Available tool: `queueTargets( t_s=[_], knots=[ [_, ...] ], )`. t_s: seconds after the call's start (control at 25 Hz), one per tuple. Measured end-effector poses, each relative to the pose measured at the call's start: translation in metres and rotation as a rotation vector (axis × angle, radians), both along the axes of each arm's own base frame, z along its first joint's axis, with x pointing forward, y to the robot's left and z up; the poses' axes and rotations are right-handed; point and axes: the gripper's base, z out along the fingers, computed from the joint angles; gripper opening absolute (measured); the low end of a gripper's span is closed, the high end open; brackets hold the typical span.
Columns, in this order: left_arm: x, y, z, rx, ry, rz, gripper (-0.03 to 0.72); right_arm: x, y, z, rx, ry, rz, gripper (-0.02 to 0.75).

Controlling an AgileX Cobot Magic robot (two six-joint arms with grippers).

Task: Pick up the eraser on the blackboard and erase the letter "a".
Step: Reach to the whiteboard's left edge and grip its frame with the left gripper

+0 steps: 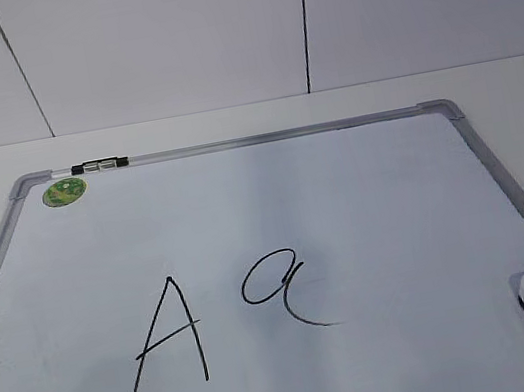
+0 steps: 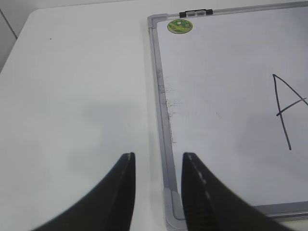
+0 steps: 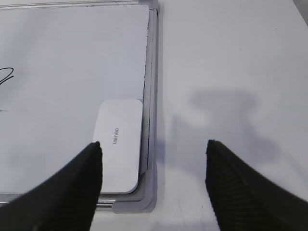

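My right claw (image 3: 153, 144) hangs with its jaws wide apart above the near right corner of the blackboard (image 1: 483, 152), because the eraser (image 3: 119, 144) lies flat there against the frame. My left claw (image 2: 158, 161), jaws slightly apart and empty, waits over the near left corner. The letter "a" (image 1: 279, 289) sits mid-board, unwiped.

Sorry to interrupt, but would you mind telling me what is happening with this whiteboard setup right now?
Nothing is being handled yet. The blackboard, really a white dry-erase board, lies flat on the table with a capital "A" and the letter "a" both intact. The eraser sits untouched in the board's near right corner. The right gripper hangs open above that corner, and the left gripper is open over the board's near left edge.
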Motion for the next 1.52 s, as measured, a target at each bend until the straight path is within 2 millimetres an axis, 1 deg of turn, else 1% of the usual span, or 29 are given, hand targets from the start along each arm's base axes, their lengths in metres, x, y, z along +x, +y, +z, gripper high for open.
queueTargets(
  t_s=[1.12, 1.2, 1.36, 1.52],
  knots=[
    [0.0, -0.001, 0.0, -0.009, 0.0, -0.006, 0.245, -0.002, 0.0, 0.002, 0.002, -0.002, 0.001, 0.518],
    [0.0, -0.001, 0.0, -0.009, 0.0, -0.006, 0.245, 0.001, 0.001, 0.002, 0.008, 0.026, 0.006, 0.519],
    [0.001, -0.001, 0.0, -0.008, 0.018, -0.006, 0.245, 0.009, 0.004, 0.006, 0.059, 0.145, -0.001, 0.518],
    [0.013, -0.002, 0.006, -0.002, 0.119, -0.01, 0.245, 0.022, 0.005, 0.015, 0.076, 0.265, -0.016, 0.518]
  ],
)
